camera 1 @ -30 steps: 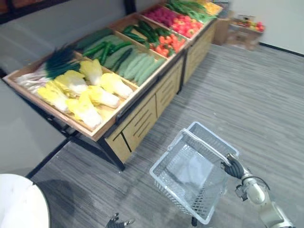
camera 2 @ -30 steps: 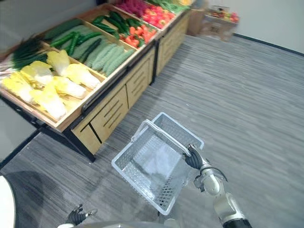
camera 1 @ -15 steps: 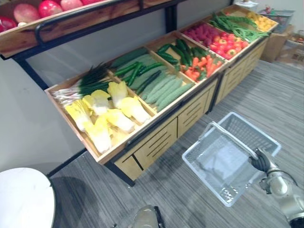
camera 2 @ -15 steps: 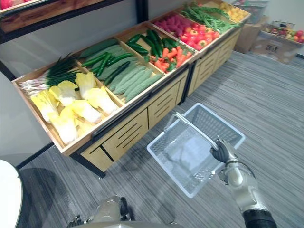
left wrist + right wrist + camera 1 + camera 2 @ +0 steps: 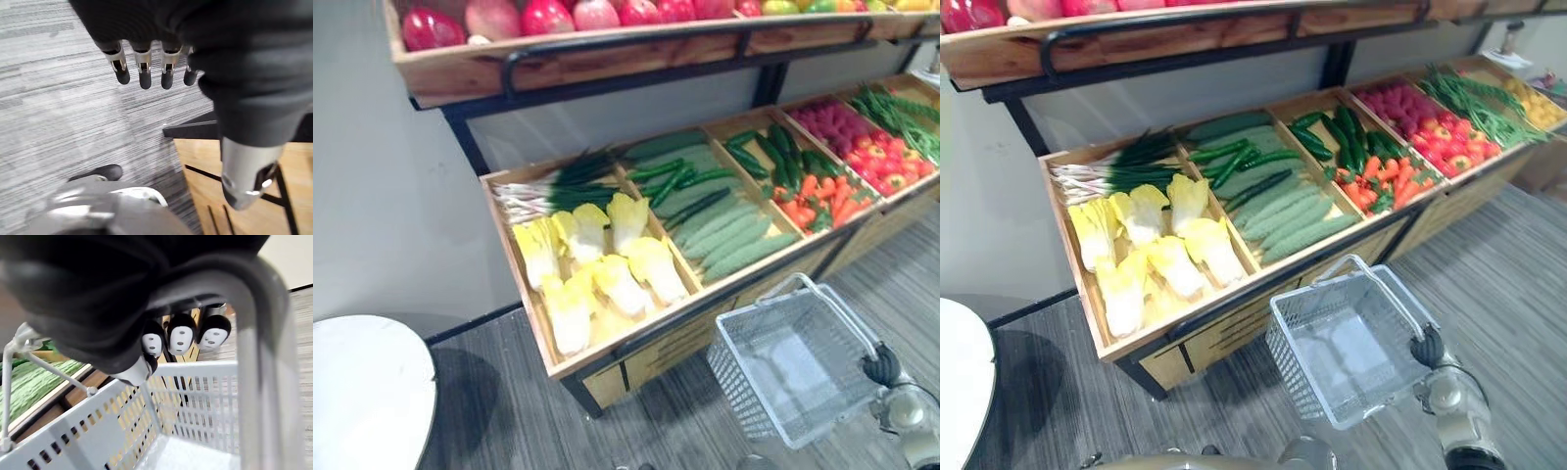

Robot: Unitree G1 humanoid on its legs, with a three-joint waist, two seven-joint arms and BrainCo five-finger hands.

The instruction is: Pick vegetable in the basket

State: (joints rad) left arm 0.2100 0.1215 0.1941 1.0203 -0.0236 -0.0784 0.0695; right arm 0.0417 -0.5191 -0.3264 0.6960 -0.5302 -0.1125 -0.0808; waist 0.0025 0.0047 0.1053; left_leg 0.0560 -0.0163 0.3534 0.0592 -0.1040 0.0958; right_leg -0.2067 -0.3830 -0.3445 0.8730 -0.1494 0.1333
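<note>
Grey basket (image 5: 1301, 364) hangs empty beside the stand (image 5: 1214, 338); right hand (image 5: 1427, 347) clamps its handle (image 5: 268, 357), left hand (image 5: 143, 68) slack. Swinging risks striking the stand.

Right hand (image 5: 1427, 347) curls round the handle (image 5: 269, 382) (arm entering from lower right); left hand (image 5: 145, 68) hangs, fingers relaxed.

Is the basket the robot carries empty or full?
Empty: the basket's bare floor shows, with nothing inside. The right hand is curled round its handle.
</note>
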